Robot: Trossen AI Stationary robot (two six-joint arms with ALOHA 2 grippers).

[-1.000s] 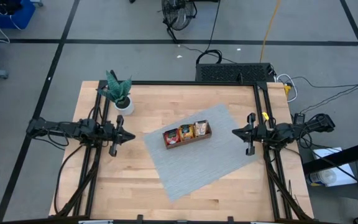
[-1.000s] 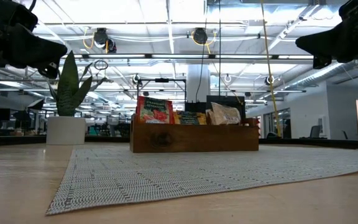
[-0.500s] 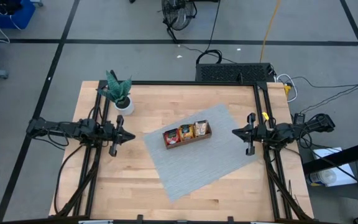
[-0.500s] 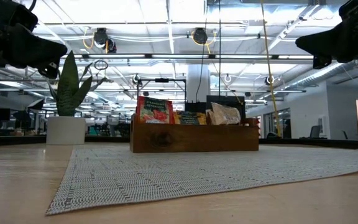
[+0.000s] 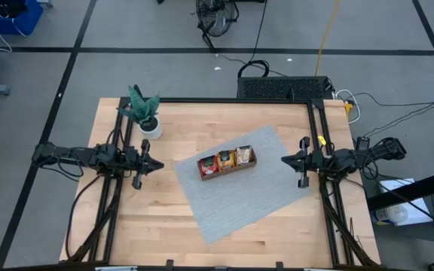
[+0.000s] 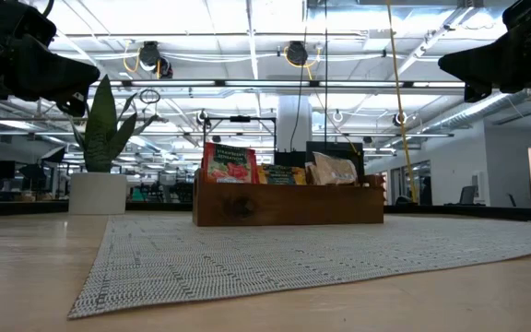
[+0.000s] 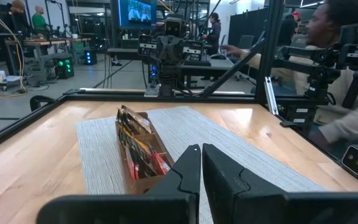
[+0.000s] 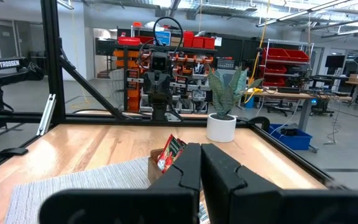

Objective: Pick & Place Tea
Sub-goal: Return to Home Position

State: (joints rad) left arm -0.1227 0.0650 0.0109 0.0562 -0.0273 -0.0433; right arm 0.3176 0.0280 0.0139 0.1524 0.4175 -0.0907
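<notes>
Both arms are waiting at the table's (image 5: 149, 222) sides, well apart from the tray (image 6: 289, 207). The left gripper (image 5: 157, 163) is hovering over bare wood just beside the mat's (image 5: 232, 203) left corner. Its wrist view is showing its 2 fingers pressed together and holding nothing. The right gripper (image 5: 285, 159) is hovering at the mat's right edge, its fingers likewise together and empty. The tea (image 5: 227, 159) is standing upright inside the tray, which is lying slantwise near the mat's back edge. Red sachets are showing at the tray's left end and pale ones at its right end. A plant (image 5: 145, 113) is standing near the table's far left corner. A person (image 7: 347, 93) is sitting at the table's near side.
</notes>
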